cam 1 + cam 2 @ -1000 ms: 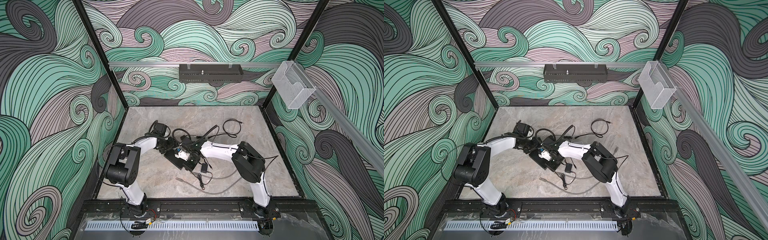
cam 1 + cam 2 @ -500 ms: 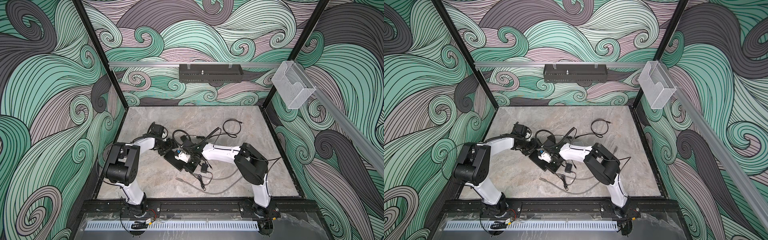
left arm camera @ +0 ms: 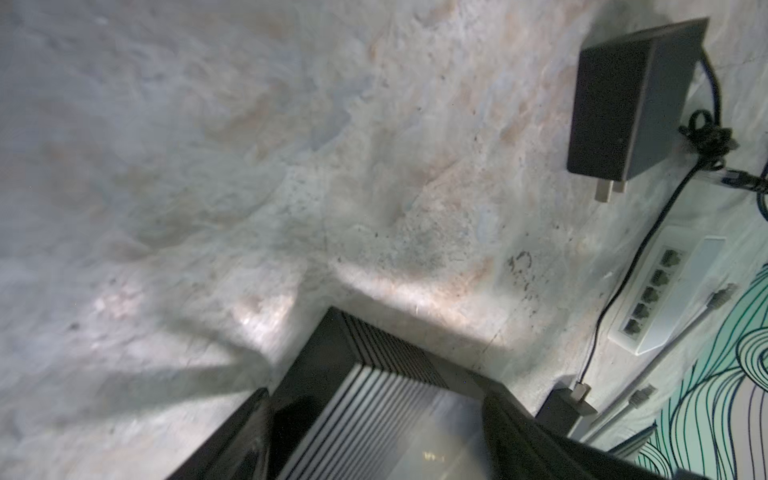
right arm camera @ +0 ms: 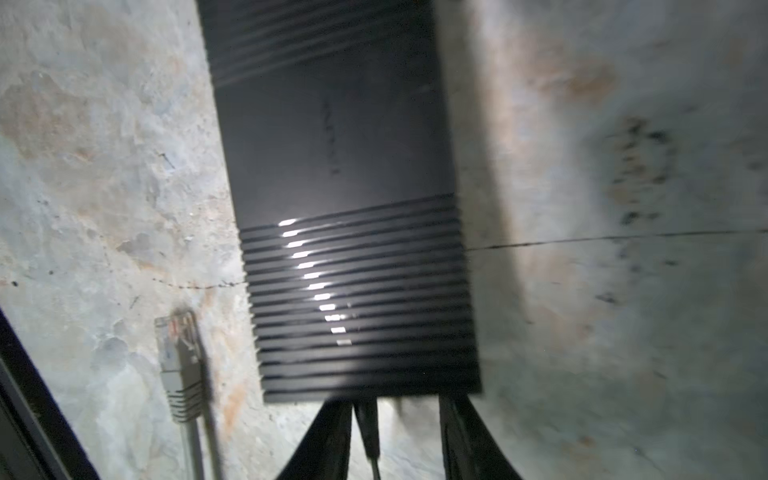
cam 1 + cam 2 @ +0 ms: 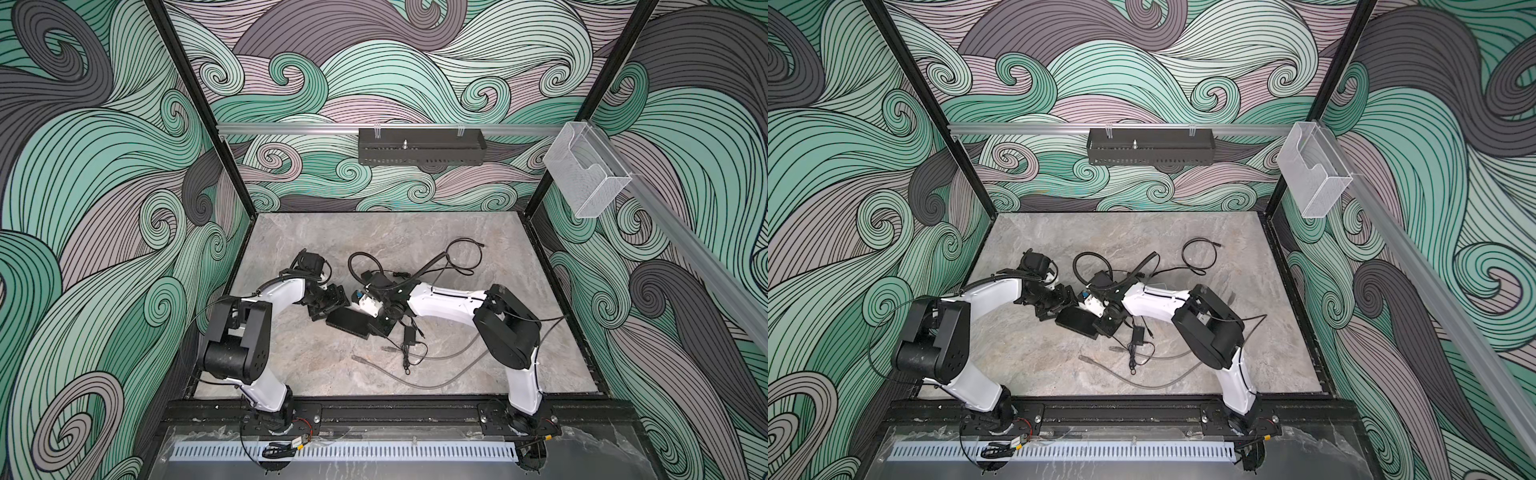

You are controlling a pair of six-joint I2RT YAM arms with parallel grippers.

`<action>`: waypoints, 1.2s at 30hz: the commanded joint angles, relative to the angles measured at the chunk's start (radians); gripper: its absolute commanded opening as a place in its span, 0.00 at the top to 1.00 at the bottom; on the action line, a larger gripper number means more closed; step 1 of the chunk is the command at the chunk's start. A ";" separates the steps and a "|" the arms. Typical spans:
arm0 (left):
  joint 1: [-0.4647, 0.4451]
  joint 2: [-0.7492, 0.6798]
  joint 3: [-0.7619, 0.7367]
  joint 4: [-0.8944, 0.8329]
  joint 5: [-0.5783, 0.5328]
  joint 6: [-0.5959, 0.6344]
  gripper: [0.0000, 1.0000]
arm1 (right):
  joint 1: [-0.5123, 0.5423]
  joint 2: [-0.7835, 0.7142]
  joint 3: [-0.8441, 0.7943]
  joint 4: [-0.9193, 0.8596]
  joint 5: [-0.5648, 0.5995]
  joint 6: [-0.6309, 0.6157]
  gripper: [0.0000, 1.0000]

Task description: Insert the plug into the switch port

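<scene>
1. Switch (image 5: 347, 322) lies flat mid-counter, skewed to the counter (image 5: 415, 241) edges and well apart from all four in both top views.
2. Bare counter: the back strip up to the rear wall (image 5: 415, 195), and the front-L patch between switch and front rail (image 5: 395, 411). Back-R corner area holds only a black cable loop (image 5: 461, 239).
3. Tight side is front-R of switch. Adapter (image 5: 409, 334) sits near it, w/ thin black lead and grey cables sprawled toward the front edge. One grey cable end (image 4: 178, 365) lies near switch's long side, apart from it.
4. L elbow (image 5: 237, 332) covers the counter's L edge, close to the side wall. R elbow (image 5: 507, 328) sits inside the R edge w/ bare counter past it.
5. L jaws: spread wide across one end of switch. Fingers (image 3: 232, 440) flank it and look pressed on both sides, so gripping it. Contact sits at the pic's rim, not crisp.
6. R jaws: at switch's opposite end, parted partway, wider than the plug (image 4: 368, 419). Fingers (image 4: 324, 449) stand either side of it w/ a clear gap on one side, so nothing gripped.
7. Plug: thin, black, nose at switch's short edge facing R jaws, lead trailing back between the fingers. How deep it sits: can't tell, pic blurred.
</scene>
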 commanded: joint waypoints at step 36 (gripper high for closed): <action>-0.046 -1.041 -0.086 -0.292 0.142 0.136 0.01 | 0.055 -0.174 -0.214 -0.162 0.504 0.919 0.47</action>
